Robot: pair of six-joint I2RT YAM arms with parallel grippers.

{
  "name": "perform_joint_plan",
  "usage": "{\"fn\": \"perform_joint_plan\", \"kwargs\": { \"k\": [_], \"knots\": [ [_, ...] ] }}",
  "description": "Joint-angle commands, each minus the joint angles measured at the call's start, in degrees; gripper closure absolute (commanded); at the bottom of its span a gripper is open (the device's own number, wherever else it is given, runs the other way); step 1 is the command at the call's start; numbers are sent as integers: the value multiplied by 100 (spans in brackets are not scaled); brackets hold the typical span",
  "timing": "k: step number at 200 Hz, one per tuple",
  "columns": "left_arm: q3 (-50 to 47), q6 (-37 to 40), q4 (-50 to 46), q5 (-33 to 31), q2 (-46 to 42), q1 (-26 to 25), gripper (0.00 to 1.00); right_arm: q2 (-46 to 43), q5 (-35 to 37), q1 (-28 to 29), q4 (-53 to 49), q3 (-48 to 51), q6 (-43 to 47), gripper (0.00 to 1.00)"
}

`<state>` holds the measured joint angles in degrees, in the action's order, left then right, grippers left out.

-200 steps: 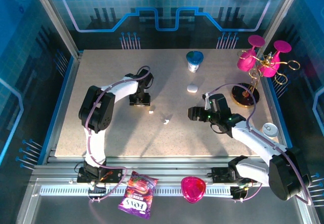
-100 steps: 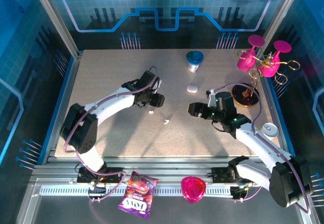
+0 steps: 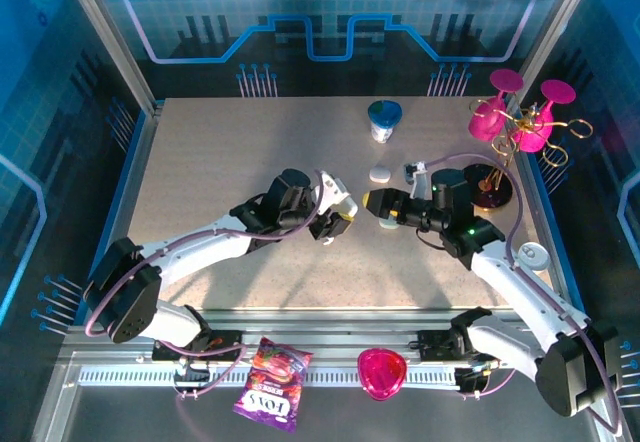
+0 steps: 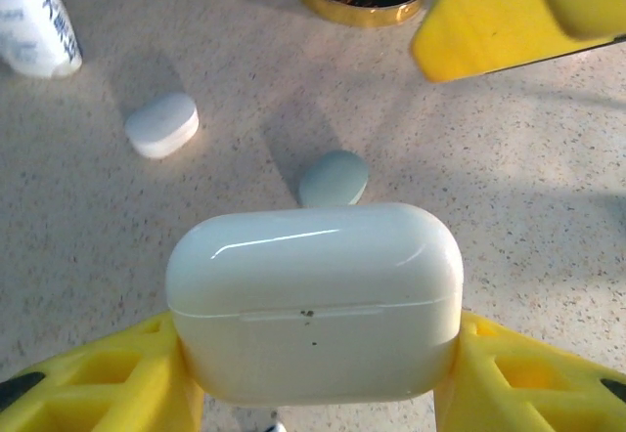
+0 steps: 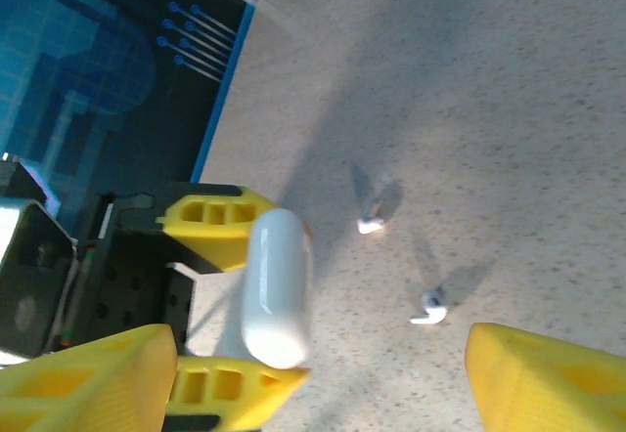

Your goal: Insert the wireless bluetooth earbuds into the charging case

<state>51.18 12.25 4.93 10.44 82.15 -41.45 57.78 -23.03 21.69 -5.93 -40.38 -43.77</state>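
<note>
Left hand point(image 3: 338, 222) clamps the charging case point(image 4: 313, 300); right hand point(image 3: 380, 205), seemingly wide, faces it

Case point(image 4: 313, 300) btwn left jaws

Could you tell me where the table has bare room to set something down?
The table's far-left corner, beyond the left gripper, is bare. Crowded: the middle, where it holds the charging case facing the right gripper, by a spare case.

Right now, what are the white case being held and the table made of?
The case looks like smooth, glossy white plastic: a streak of light shines along its top. The table looks matte and speckled, maybe stone or laminate.
</note>
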Motion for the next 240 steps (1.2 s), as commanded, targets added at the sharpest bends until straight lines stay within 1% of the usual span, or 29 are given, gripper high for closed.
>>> {"fn": "perform_joint_plan", "kwargs": {
  "k": [1, 13, 42, 63, 90, 105, 123, 135, 147, 178, 187, 201, 206, 216, 230, 240],
  "knots": [
    [-29, 479, 597, 119, -166, -123, 59, 126, -141, 257, 19, -249, -195, 23],
    [-10, 509, 605, 125, -197, -142, 59, 216, -77, 354, 18, -275, -196, 24],
    [-9, 563, 597, 169, -248, -180, 58, 425, -10, 519, 127, -269, -165, 33],
    [-11, 561, 549, 146, -252, -200, 58, 538, 4, 570, 140, -286, -148, 46],
    [6, 576, 480, 107, -253, -231, 57, 584, 9, 613, 155, -303, -143, 61],
    [48, 590, 422, 107, -236, -236, 57, 591, 0, 626, 159, -313, -147, 66],
    [84, 580, 397, 88, -208, -244, 56, 602, -46, 631, 196, -326, -139, 76],
    [102, 578, 394, 114, -198, -241, 53, 594, -32, 634, 228, -314, -95, 81],
    [85, 546, 424, 211, -199, -235, 47, 554, 6, 634, 217, -313, 4, 82],
    [2, 316, 455, 440, -249, -202, 24, 336, 55, 565, 151, -330, 526, 83],
    [-60, 200, 496, 618, -302, -144, 20, 242, 9, 526, 109, -343, 717, 83],
    [-191, -67, 588, 1181, -452, 39, 15, 119, -95, 423, -77, -414, 1089, 84],
    [-234, -213, 658, 1360, -505, 115, 11, 76, -154, 388, -161, -460, 1286, 84],
    [-302, -533, 785, 1879, -610, 326, 8, 17, -274, 296, -350, -540, 1677, 85],
    [-374, -982, 1039, 2667, -710, 623, 5, -17, -589, 140, -675, -710, 2323, 85],
    [-431, -1287, 1287, 3096, -757, 801, 4, 4, -835, 20, -922, -855, 2734, 86]
  ]
}}
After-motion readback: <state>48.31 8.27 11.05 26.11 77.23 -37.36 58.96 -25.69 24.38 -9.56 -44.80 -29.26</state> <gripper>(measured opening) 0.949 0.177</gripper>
